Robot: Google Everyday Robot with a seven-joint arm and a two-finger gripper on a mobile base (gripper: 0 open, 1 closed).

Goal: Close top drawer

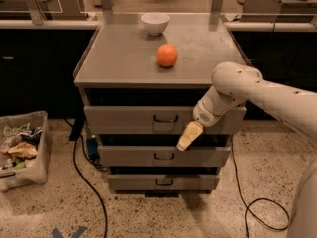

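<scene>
Floor first, bottom of frame: one blue tape mark (64,232) lower left, and two black cables (89,182), one trailing on each side of the cabinet. One bin (35,133) full of rubbish sits at the left edge, well apart from the drawers.

Cabinet (124,53) sits mid-frame with three grey drawers stacked, each with one small dark handle at centre. Bottom drawer (133,182) and middle drawer (129,156) have narrower-looking fronts. The top drawer (119,119) shows the widest front and has a dark gap above it under the cabinet top, so I judge it pulled out and not yet closed.

One arm (262,90) comes in from the right edge. The gripper (189,135) points down and left. It hangs in front of the top drawer's lower edge, just right of the handle (165,118), and its tip overlaps the gap above the middle drawer. Whether it is spread or pressed together I cannot tell. Contact with the front panel is also unclear from this angle.

Key relation: the drawer front's long axis runs left-right across the frame, and the panel lies just behind and slightly above the gripper. The closing push would go straight into the picture, toward the upper frame. The gripper is off-centre to the right and low on the panel. An off-centre push may skew the drawer, and a low one may slip under the edge.

On the cabinet top there is one orange (167,55) near the middle and one white bowl (155,23) behind it at the back edge. The two are apart. Counters run across the far upper frame.
</scene>
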